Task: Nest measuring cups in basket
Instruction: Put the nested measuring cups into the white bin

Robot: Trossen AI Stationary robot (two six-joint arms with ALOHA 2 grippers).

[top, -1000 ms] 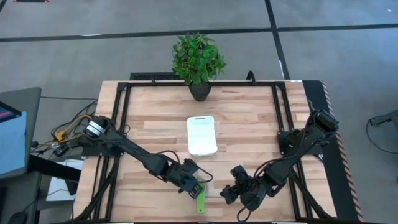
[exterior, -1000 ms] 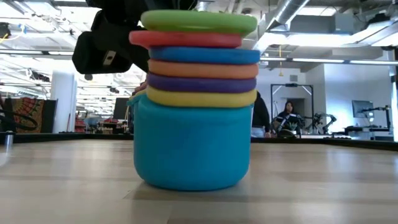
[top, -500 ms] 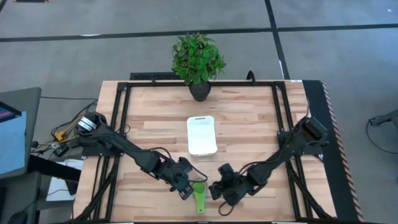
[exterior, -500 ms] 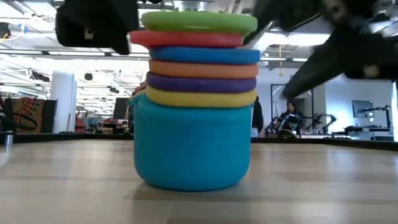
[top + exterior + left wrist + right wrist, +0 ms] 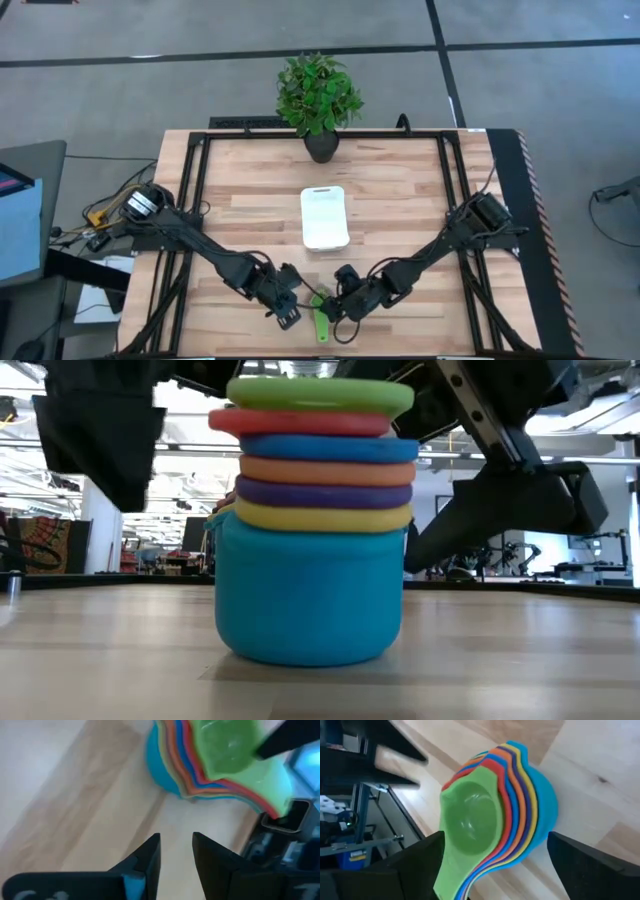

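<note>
Right gripper [image 5: 345, 303] has slid in, fingers spread wide astride the cups [image 5: 492, 815] stacked near the table's front edge, short of the basket [image 5: 325, 217]; left gripper [image 5: 176, 854], fingers slightly parted, backs away. Off-centre closing could topple them.

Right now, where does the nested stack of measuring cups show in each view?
High: nested stack at the table's near edge, between both arms.
Low: centre, filling the picture.
Left wrist: beyond that arm's fingers.
Right wrist: centre.
Shared landmark: the green cup on top.
</note>
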